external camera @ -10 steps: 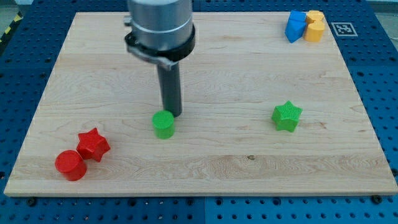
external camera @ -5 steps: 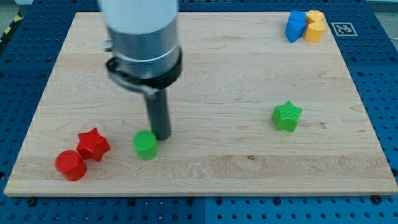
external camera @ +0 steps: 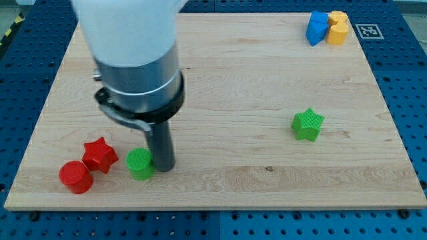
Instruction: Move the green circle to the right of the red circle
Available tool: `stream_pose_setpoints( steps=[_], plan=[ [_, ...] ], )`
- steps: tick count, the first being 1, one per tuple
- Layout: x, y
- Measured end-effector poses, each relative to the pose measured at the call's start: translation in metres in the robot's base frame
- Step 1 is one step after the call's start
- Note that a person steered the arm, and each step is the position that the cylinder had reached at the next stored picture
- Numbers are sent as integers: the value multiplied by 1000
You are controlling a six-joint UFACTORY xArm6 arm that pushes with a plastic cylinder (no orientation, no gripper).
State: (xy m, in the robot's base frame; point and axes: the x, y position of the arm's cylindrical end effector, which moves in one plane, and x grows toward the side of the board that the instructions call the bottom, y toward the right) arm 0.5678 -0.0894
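The green circle [external camera: 139, 164] lies near the board's bottom left, just right of the red star [external camera: 100, 154]. The red circle [external camera: 75, 177] sits below and left of the red star, touching it. My tip [external camera: 163, 167] rests on the board against the green circle's right side. The arm's grey body hides the board above the tip.
A green star [external camera: 307, 125] lies right of centre. Two blue blocks [external camera: 317, 28] and two orange blocks [external camera: 337, 28] sit together at the top right corner. The wooden board [external camera: 267, 80] ends close below the red circle.
My tip has moved down and to the left, pushing the green circle with it from the board's lower middle to just right of the red star.
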Motion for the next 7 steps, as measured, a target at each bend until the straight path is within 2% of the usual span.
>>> stream_pose_setpoints(
  steps=[1, 2, 5, 6, 7],
  plan=[
    [-3, -11],
    [-24, -7],
    [7, -36],
    [-25, -32],
    [-82, -14]
  ],
)
